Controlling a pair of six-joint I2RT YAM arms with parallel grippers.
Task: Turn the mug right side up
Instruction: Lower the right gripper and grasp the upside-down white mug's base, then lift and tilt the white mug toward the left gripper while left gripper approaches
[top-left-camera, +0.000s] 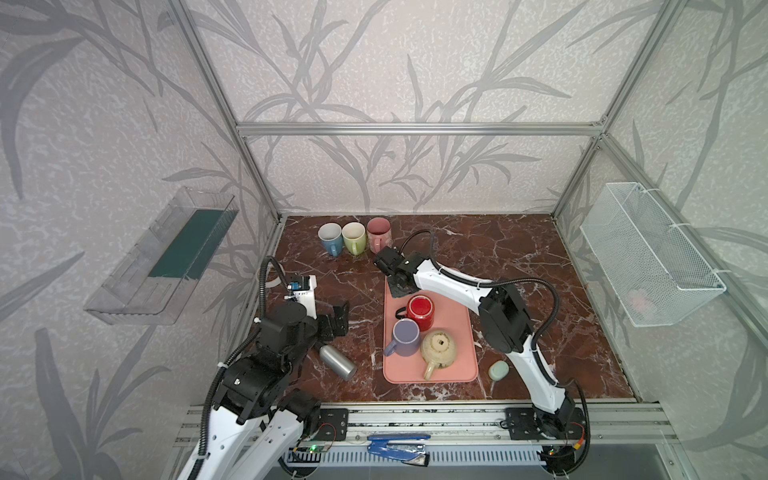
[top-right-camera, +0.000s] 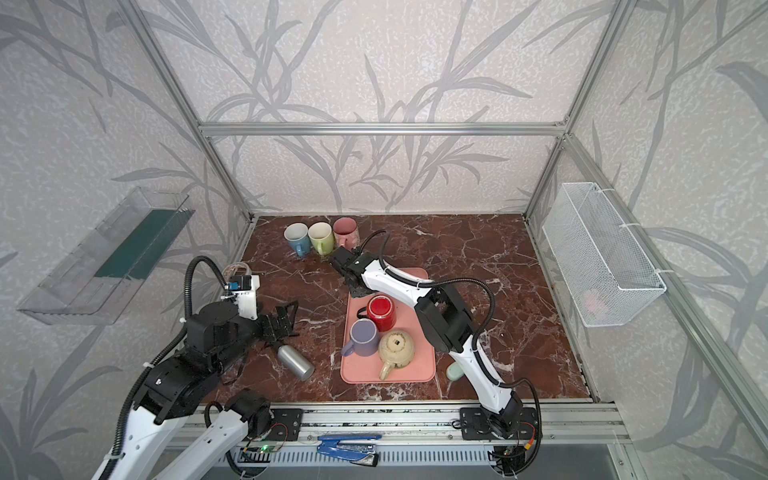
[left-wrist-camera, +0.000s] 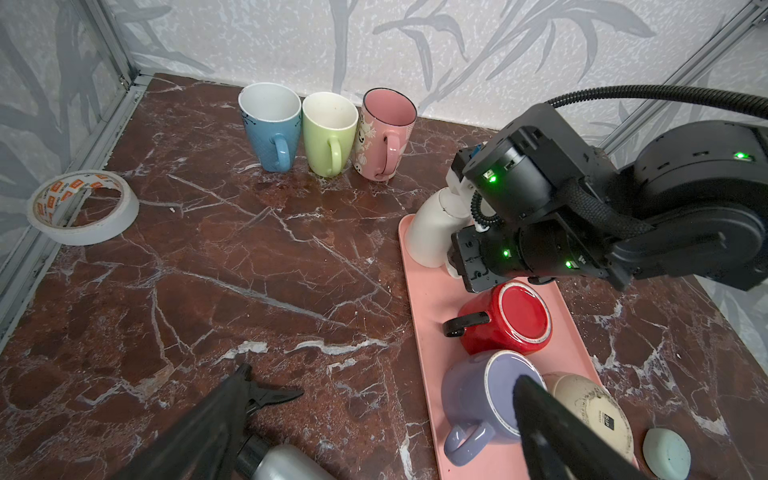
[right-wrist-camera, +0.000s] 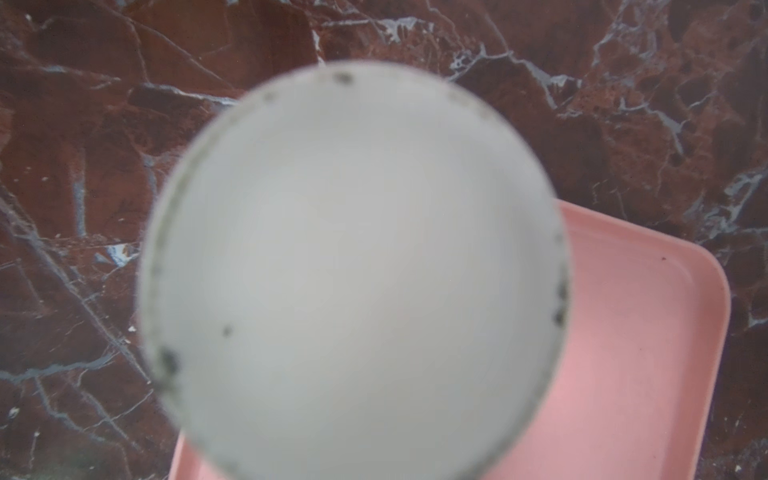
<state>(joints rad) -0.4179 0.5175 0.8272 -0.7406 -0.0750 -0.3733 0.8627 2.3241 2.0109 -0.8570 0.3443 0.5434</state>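
Both top views show my right tool (top-left-camera: 397, 287) over the far end of the pink tray (top-left-camera: 467, 357), my left tool (top-left-camera: 338, 316) well apart, spread wide. Left wrist view: the white mug (left-wrist-camera: 430, 232) sits mouth-down at the tray's far corner, base pointing up at my right tool. Right wrist view: that base fills the frame; pinched or not, I cannot tell.

Tape roll (left-wrist-camera: 79, 237) flat on marble table (left-wrist-camera: 291, 257), near left edge; silver bottle (top-left-camera: 337, 360) lying on side; wire basket (top-left-camera: 648, 253) mounted right.
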